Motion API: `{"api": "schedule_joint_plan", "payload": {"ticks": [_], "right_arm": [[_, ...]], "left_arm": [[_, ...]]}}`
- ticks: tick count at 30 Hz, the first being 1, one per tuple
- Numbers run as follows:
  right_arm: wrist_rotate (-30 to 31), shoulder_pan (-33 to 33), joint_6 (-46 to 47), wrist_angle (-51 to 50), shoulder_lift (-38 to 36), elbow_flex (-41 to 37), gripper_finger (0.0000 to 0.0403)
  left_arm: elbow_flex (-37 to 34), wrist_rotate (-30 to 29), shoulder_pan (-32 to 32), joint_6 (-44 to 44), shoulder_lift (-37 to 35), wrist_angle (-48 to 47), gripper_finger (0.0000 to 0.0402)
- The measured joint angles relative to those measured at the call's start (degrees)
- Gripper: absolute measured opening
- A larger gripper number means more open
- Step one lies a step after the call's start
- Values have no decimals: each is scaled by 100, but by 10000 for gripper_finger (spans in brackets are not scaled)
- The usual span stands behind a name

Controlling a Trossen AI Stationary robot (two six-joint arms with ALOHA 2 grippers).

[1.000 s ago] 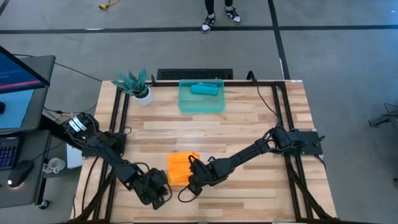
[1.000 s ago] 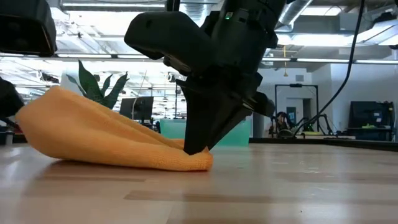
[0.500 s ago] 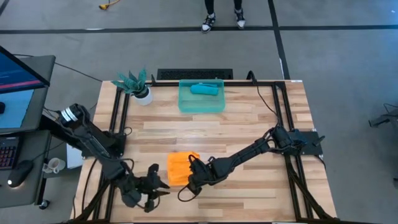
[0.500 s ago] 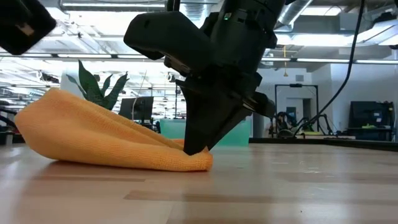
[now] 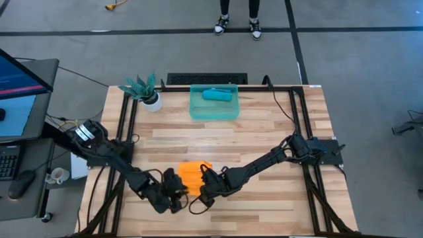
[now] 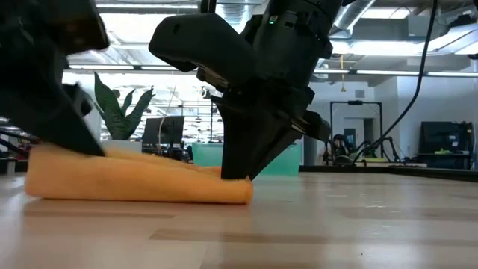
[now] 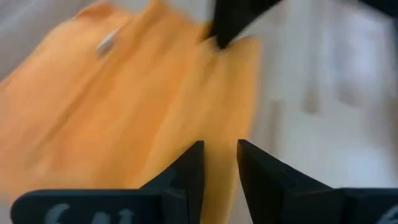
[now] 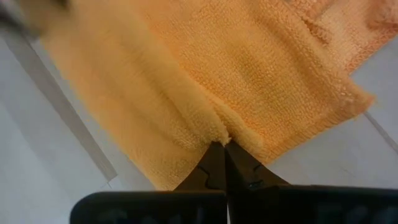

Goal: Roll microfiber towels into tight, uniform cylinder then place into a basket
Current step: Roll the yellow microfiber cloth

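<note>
The orange towel (image 5: 193, 173) lies folded on the table near its front edge; it also shows in the low view (image 6: 142, 187). My right gripper (image 5: 202, 187) is shut on the towel's right near edge. My left gripper (image 5: 176, 188) is on the towel's left part, with a narrow gap between its fingers (image 7: 221, 152). The teal-blue towel (image 5: 217, 94) lies rolled up in the teal-green basket (image 5: 198, 112) at the table's far side. My left gripper comes slanting down from the near left, and its fingers (image 6: 84, 138) press on the top of the towel's left part (image 7: 186, 124). The towel lies flat on the table under them. My right gripper pinches the towel's edge (image 8: 219, 135) between its two fingertips (image 6: 237, 176). The fingers point down from above. The edge stays on the table.
A teal-leaved plant in a white pot (image 5: 147, 92) stands at the far left, beside the basket. Bare wood lies between the orange towel and the basket. A person's feet (image 5: 236, 25) show on the floor beyond the far edge.
My left gripper has drawn back toward the near left edge with its fingers spread. It has then come back to the orange towel and down onto it with the gap narrowed. The towel's raised left hump is now pressed flat. My right gripper has kept its hold.
</note>
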Motion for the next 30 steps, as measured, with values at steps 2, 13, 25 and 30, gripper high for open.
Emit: {"api": "schedule_joint_plan", "payload": {"ticks": [2,13,25,30], "right_arm": [[2,2,-2,1,0,0,7],[-16,-9,2,49,6,4,72],[-52,-34,-699,-784,53,714,116],[266,-13,-1005,-1024,-91,800,116]], "left_arm": [[0,-68,3,-483,0,-416,89],[33,-16,-27,-1320,504,-735,89],[28,196,-85,-1316,532,-604,89],[24,199,-85,-1333,535,-599,89]]}}
